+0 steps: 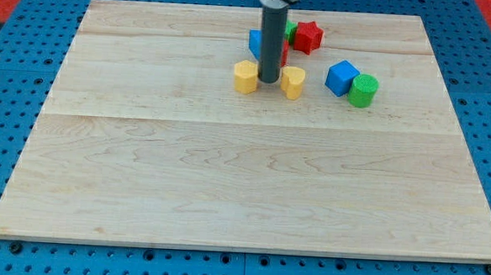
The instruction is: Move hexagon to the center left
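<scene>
Hexagon, yellow: located near the view's top, slightly left of centre on the wooden board, just beside my tip on its left. A yellow heart-like block sits just right of the tip. No pincer is fitted; the arm ends in a plain rod holding nothing, so only pushing is possible.

Handling assessment: the hexagon appears small, rigid and light, likely to slide readily on the smooth wood. Its flat faces should accept a push; off-centre contact would probably spin it. Recommended contact: its right-hand face, from the upper side, driving toward the view's left and somewhat down.

Nearby: a blue block partly hidden behind the rod, a red star, a blue cube and a green cylinder.
</scene>
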`<state>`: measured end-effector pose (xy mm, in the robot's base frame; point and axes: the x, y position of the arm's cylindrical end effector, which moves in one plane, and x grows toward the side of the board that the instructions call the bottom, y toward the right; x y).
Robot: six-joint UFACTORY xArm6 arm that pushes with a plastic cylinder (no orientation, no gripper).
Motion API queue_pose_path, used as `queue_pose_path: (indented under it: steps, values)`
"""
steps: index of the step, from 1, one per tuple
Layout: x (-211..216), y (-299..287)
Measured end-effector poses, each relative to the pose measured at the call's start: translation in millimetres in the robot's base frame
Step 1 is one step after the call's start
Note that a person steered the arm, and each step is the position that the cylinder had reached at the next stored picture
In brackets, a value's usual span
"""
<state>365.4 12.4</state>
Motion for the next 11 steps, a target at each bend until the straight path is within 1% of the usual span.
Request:
queue_pose_path:
  steps: [1,2,3,4,5,6,7,8,9,10,11]
  values:
    - [-8.8,-78.9]
    - [-48.8,-131.5]
    - [-35.6,-216.6]
    - [-38.3,-218.1]
    - [-60.0,-157.7]
    - [-36.6,-127.3]
    - [-0.1,-143.3]
    - [13.7,-185.4]
    - [-15.7,-150.9]
    - [-31.1,-194.9]
    - [-13.5,-227.5]
